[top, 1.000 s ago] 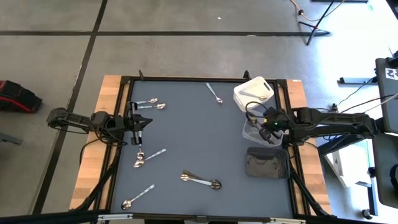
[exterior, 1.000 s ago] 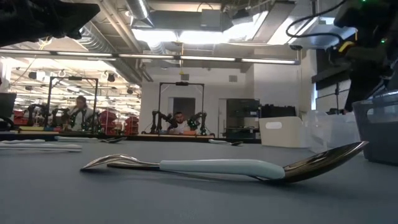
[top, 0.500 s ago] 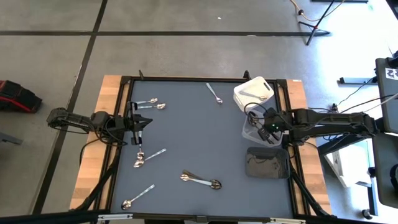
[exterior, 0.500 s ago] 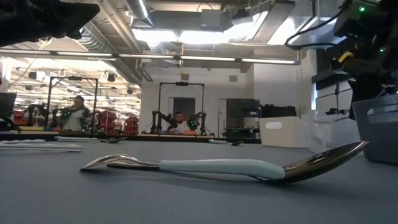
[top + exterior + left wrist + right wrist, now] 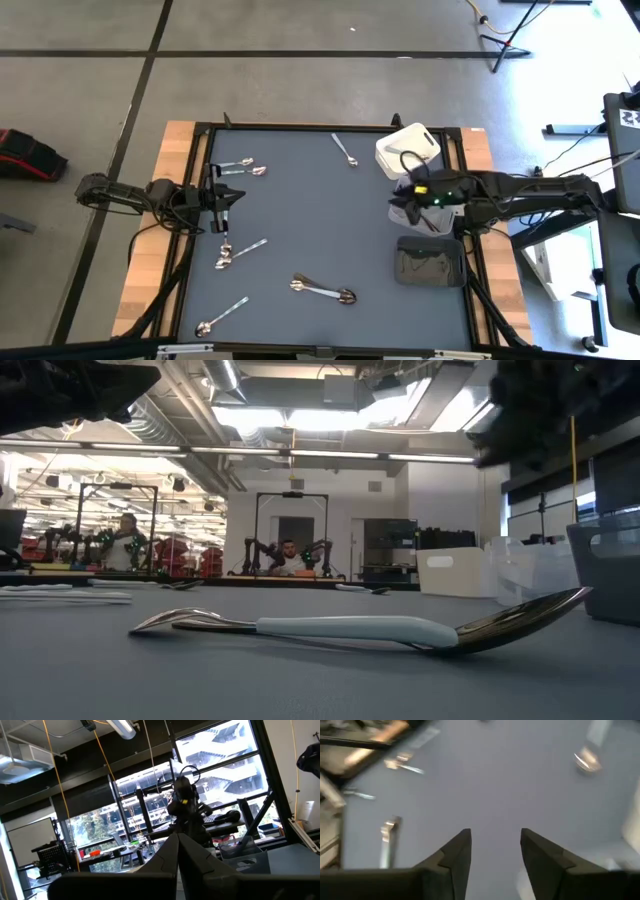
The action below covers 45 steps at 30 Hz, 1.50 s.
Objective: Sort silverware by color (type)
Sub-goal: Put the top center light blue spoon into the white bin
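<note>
right claw (image 5: 398, 208) shifted upward | open, empty | spoons (image 5: 320, 291) well apart

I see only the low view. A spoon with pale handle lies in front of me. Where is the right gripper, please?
Observer: From above, the right gripper is over the clear bin at the table's right edge.
Operator: Does it hold something?
Observer: No. Its wrist view shows the fingers open, nothing between them.
Operator: And the left arm?
Observer: The left gripper waits at the left side, fingers together.
</note>
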{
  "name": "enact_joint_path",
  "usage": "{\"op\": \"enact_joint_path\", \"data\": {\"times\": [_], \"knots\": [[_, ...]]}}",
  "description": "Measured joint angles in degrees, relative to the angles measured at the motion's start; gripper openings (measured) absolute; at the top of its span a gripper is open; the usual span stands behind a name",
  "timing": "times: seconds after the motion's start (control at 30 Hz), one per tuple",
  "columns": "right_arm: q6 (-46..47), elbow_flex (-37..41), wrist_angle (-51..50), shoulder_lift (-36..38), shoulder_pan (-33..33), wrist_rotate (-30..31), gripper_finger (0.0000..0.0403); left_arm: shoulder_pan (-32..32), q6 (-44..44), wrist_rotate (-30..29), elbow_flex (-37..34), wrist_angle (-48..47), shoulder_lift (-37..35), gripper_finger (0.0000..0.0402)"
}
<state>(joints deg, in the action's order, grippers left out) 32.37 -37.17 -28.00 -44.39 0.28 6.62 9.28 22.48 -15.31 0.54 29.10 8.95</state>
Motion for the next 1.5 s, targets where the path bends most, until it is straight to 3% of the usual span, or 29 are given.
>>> {"op": "enact_joint_path", "data": {"times": [0.27, 0.47, 0.77, 1.13, 1.5], "knots": [[-7.5, -0.8, 17.0, -15.6, 5.8, 0.3, 0.0155, 0.0, 0.0, 0.0, 0.0, 0.0, 0.0, 0.0002], [-8.4, -5.9, 16.6, -28.1, 4.4, 9.8, 0.0154, 0.0, 0.0, 0.0, 0.0, 0.0, 0.0, 0.0002], [-10.8, -15.8, 16.0, -41.7, -7.3, 11.3, 0.0154, 0.0, 0.1, 0.0, 0.0, 0.0, 0.0, 0.0002], [-14.3, -24.9, 16.1, -55.7, -23.5, 4.7, 0.0154, 0.0, 0.1, -0.2, 0.0, -0.1, 0.0, 0.0002], [-15.2, -28.1, 21.2, -64.5, -29.6, 0.8, 0.0154, 0.0, 0.2, -0.5, 0.0, -0.1, 0.0, 0.0002]]}}
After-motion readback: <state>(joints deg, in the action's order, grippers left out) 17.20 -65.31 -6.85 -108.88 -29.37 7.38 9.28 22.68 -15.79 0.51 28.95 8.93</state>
